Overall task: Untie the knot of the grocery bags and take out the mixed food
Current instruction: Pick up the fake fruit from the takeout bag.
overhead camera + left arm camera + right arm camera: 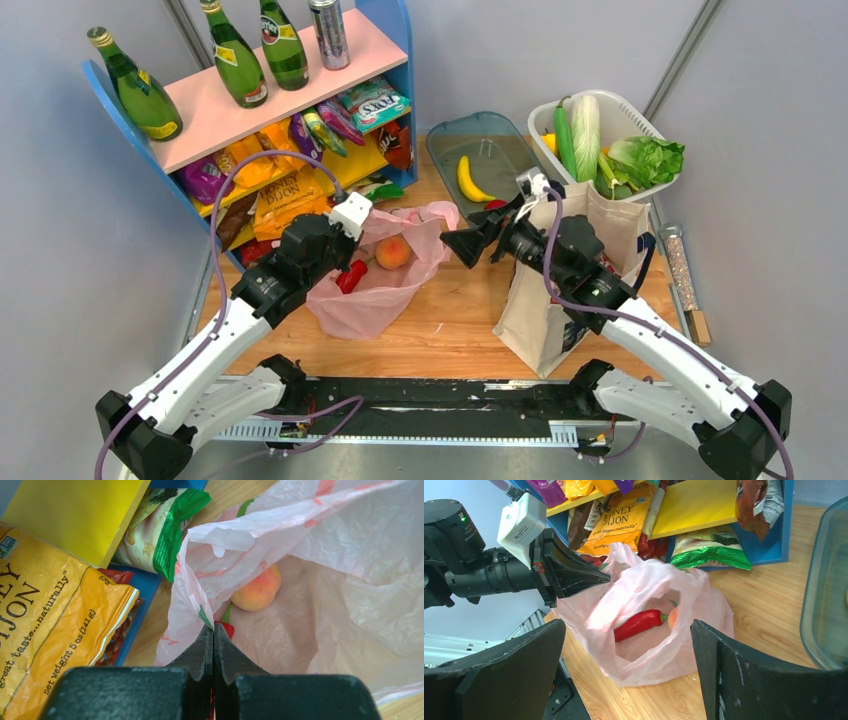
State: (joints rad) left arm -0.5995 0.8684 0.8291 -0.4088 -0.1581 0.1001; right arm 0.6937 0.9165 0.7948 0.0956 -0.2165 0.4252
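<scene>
The pink plastic bag (385,300) lies open on the table beside the shelf; no knot shows at its mouth. Inside lie a peach (392,252) and a red pepper (351,277). My left gripper (340,258) is shut on the bag's back-left rim (200,605) and holds it up; its tips (213,630) pinch the film just above the pepper (227,628). My right gripper (462,245) is open and empty, just right of the bag, facing its mouth (649,580). The pepper (639,623) and the peach (671,617) show between its fingers. The canvas tote (560,300) stands under my right arm.
A blue shelf (395,30) with crisp packets (285,195) and green bottles (235,55) stands at the back left. A grey tray (500,135) holds a banana (468,180). A white basket (625,115) holds a cucumber (563,140), cabbage (586,135) and lettuce (645,160).
</scene>
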